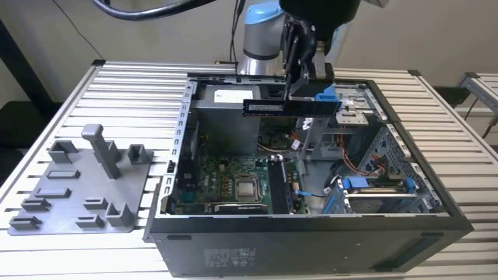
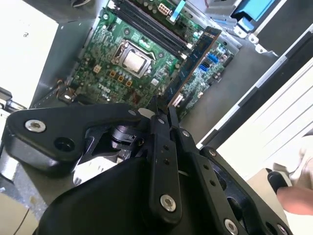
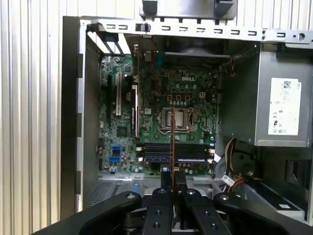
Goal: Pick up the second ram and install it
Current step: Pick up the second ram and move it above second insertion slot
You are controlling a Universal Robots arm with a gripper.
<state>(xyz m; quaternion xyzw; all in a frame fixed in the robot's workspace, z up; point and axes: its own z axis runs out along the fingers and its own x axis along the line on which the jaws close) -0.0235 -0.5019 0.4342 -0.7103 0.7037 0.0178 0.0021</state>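
Just beneath the claw (image 1: 309, 96), over the open computer case (image 1: 311, 239) and its motherboard (image 1: 225, 181), the second ram (image 1: 265, 107) is being held clamped by its flat faces, a light, stiff, fragile board judged best gripped mid-length, clear of the contacts.

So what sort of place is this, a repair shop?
More likely a robotics lab or test bench: a robot gripper holds a memory stick above an open computer case on a slatted metal table, with a gray tray of plastic holders beside it.
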